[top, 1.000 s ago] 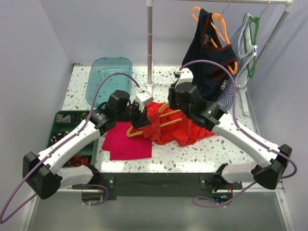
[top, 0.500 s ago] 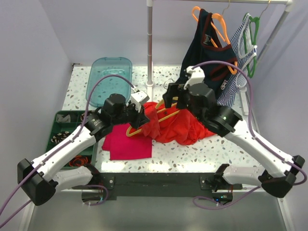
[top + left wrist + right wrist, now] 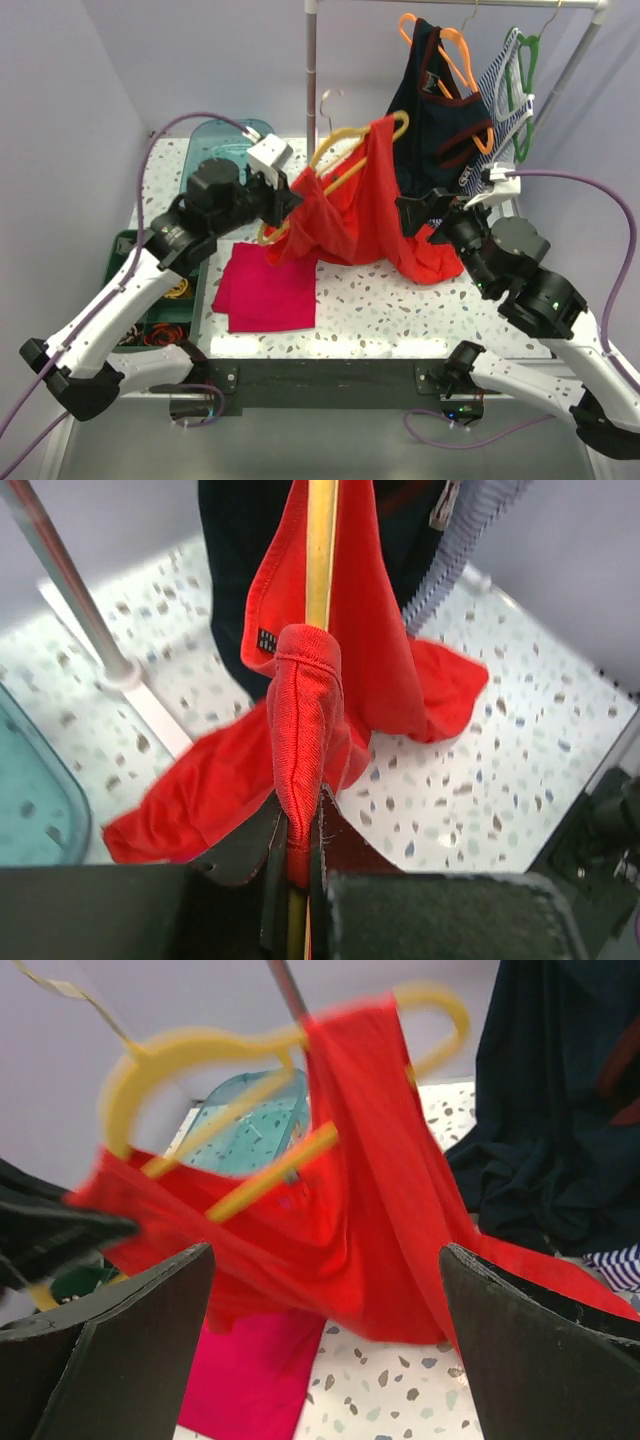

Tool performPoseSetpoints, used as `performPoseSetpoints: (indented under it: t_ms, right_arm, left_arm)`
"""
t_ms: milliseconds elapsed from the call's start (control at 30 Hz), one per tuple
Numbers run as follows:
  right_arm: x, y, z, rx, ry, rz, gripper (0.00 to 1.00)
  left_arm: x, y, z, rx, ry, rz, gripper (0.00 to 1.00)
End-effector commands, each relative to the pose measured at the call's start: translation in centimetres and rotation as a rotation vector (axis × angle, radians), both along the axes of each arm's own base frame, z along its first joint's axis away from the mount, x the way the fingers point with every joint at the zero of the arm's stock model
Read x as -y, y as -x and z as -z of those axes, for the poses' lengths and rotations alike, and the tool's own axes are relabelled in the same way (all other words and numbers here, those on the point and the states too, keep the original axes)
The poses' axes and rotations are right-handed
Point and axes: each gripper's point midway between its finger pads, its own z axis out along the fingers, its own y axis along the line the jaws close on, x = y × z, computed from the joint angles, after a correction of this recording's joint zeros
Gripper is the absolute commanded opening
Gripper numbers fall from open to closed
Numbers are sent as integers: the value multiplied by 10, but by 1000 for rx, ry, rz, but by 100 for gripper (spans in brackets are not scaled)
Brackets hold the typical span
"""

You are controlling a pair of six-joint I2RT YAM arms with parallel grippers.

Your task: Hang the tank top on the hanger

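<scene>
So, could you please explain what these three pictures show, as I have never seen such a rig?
These are two robot arms bolted to the near edge of a speckled table, each ending in a two-finger gripper. The wide picture comes from a fixed camera above and behind them. The other two come from small cameras, one on each wrist, with that arm's gripper in view. The left gripper is shut on one end of a pale yellow hanger, with red fabric pinched in too, holding it in the air. A red-orange tank top drapes from the hanger, its lower part reaching the table. The right gripper is open and holds nothing. A folded magenta cloth lies on the table, and a navy top hangs on the rail behind.
</scene>
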Motion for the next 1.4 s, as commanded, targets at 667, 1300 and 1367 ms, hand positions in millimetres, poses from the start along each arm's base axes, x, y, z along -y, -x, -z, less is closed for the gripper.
performPoseSetpoints:
  t_ms: [667, 1300, 1367]
  right_arm:
    - [-15, -27, -28, 85, 92, 29, 99]
    - [-214, 22, 85, 83, 7, -798, 91]
    - [-233, 37, 98, 71, -1, -845, 88]
  left_arm:
    - [-21, -10, -273, 499, 253, -101, 0]
    - [-49, -1, -297, 546, 300, -201, 0]
    - [-48, -2, -296, 545, 299, -199, 0]
